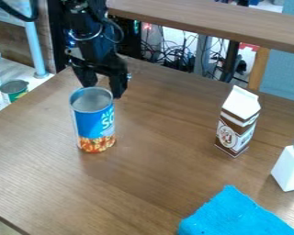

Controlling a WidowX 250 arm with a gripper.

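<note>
The black gripper [102,85] hangs at the upper left over the wooden table [155,183], its two fingers spread apart. Just in front of it stands a blue can [94,121] with an open top and a band of orange food at its base. The can's rim overlaps the lower part of the left finger; whether they touch I cannot tell. A brown and white carton [237,121] stands upright on the right half of the table.
A white shaker [289,169] with a grey top stands at the right edge. A blue cloth [235,215] lies at the front right. Another can [14,90] is on the lower surface at left, near a light-blue post [35,46].
</note>
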